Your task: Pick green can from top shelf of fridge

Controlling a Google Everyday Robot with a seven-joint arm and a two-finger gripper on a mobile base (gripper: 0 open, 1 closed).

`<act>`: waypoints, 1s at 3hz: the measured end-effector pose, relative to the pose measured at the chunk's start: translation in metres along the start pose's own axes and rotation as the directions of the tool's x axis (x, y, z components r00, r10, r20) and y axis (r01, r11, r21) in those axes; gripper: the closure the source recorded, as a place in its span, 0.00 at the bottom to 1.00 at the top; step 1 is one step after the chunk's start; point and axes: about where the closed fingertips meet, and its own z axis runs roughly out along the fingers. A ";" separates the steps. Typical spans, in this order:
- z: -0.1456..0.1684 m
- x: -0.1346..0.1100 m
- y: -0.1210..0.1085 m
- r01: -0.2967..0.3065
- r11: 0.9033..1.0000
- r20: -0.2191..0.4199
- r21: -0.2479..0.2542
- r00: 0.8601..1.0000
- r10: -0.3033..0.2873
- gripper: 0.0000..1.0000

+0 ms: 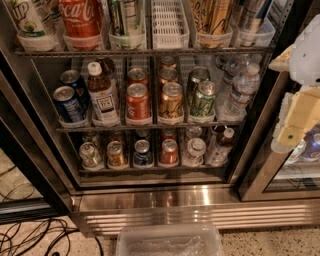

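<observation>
The tall, slim, dark green can (125,15) stands upright in a clear plastic tray on the grey wire top shelf (150,51) of the stainless-steel fridge (150,200), in the third lane from the left, with its upper part cut off by the picture's edge. To its left stand one red cola can (80,17) and one white can with a green logo (25,20). To its right come one empty white slotted tray (170,22), one tan-gold can (212,17) and one dark silvery can (250,15). On the rack below are two blue cans (67,102), one white-capped bottle (102,97) and two lighter green cans (204,97), among others. The robot's cream-and-white hand (295,120) sits at the right edge, outside the shelves and well apart from the green can, level with the middle rack; it is spread open. One clear plastic tub (170,240) lies on the floor below.
</observation>
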 end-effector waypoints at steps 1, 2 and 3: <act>0.001 -0.002 0.000 -0.003 1.000 0.004 0.003 1.000 0.003 0.00; 0.017 -0.019 0.002 -0.043 0.999 0.055 0.029 0.998 0.041 0.00; 0.020 -0.069 0.008 -0.039 0.996 0.186 0.085 0.982 0.022 0.00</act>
